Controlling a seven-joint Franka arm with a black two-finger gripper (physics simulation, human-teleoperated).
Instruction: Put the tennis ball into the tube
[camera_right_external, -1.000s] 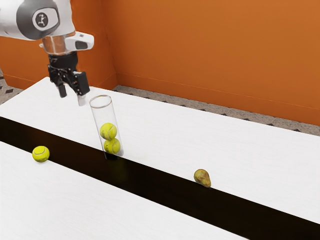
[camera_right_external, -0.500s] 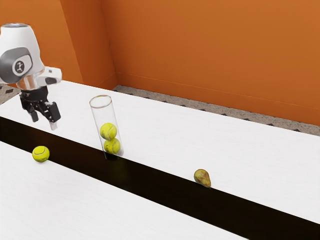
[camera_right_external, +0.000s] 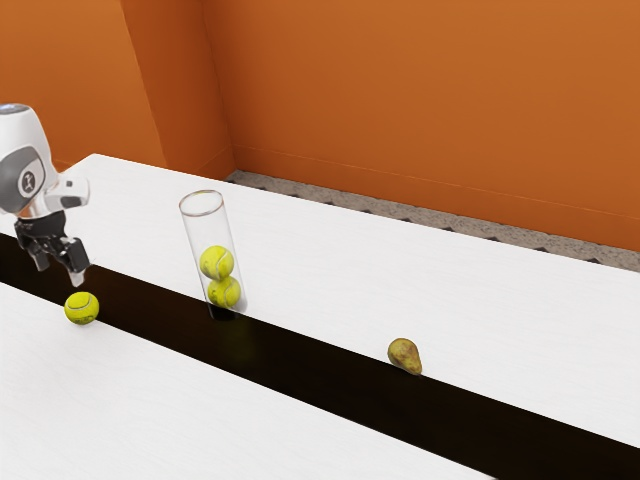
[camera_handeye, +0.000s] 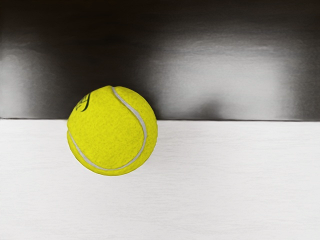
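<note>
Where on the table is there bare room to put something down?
Bare white tabletop lies between the tube, the pear and the far edge, and nearer the camera, across the dark strip. It is crowded at the loose ball, near the gripper.

Tennis ball (camera_handeye: 107, 142) yellow, pale curved seam (camera_handeye: 145, 132) (dark lettering (camera_handeye: 84, 103), too); table (camera_right_external: 400, 280) white, black stripe (camera_right_external: 300, 367); wall (camera_right_external: 420, 100) orange.

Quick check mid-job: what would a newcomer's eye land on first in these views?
The bright yellow tennis ball, lying where the table's black strip meets its white surface, with the open tool hanging close above. Next, the clear tube with two more balls stacked inside, then the brownish pear toward the exterior view's right.
</note>
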